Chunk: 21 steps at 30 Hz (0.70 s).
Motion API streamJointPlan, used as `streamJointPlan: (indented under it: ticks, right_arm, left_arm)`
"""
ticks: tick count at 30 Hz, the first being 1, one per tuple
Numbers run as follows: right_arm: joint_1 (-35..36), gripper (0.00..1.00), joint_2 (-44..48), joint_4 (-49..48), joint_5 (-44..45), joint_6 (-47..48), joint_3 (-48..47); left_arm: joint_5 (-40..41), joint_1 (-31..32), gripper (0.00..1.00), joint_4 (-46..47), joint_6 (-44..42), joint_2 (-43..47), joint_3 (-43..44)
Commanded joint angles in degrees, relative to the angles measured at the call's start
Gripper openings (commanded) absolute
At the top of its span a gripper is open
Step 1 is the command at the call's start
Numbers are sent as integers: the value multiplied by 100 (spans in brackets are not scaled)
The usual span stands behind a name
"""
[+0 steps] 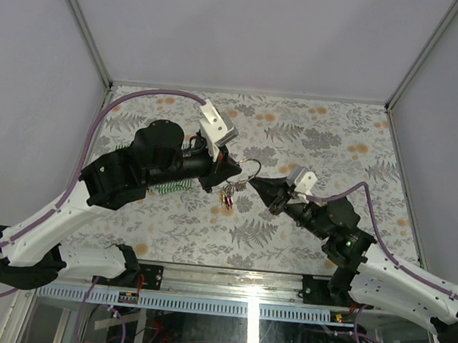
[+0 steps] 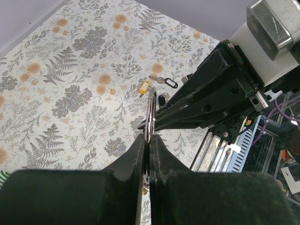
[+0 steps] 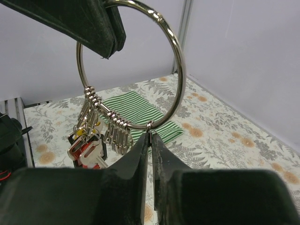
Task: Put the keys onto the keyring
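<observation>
Right gripper point(image 3: 151, 137): my two black fingers sit nearly together, pinching the lowest point of the thin silver wire keyring point(image 3: 182, 77). The ring stands upright, off the table.

Left gripper point(image 2: 148, 138): fingers narrow, clamped on the keyring's upper arc, opposite the right gripper's pinch. From the left wrist the ring shows edge-on between them.

Hanging from the keyring's lower arc, beside my right fingertips: a bunch of small silver metal keys point(image 3: 117, 136). The red and yellow plastic heads point(image 3: 80, 151) are on the side of the bunch farther from those fingertips.

Beyond the keyring, on the floral-patterned table cover point(image 2: 70, 70): a yellow-tagged key point(image 2: 144, 87), a black-tagged key point(image 2: 168, 83) and a second black tag point(image 2: 161, 99). All lie apart from the ring.

Behind the keyring in the right wrist view: a green-and-white striped cloth point(image 3: 136, 107), lying flat.
</observation>
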<state>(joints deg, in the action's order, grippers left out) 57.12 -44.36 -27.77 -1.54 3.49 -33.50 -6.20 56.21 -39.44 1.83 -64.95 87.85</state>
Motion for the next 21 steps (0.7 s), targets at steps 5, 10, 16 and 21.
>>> streamJointPlan:
  ticks: [5, 10, 16, 21]
  right_arm:
    - [40, 0, 338, 99, 329, 462, -288]
    - [40, 0, 472, 735, 428, 980, -535]
    - [44, 0, 458, 1745, 520, 1877, -1074]
    - [36, 0, 349, 2510, 421, 2773, -1580]
  left_arm:
    - [31, -14, 0, 632, -23, 141, -67]
    - [22, -8, 0, 681, 16, 211, -197]
    - [-24, -12, 9, 809, 77, 311, -439]
    - [-123, -13, 17, 949, 143, 343, -629]
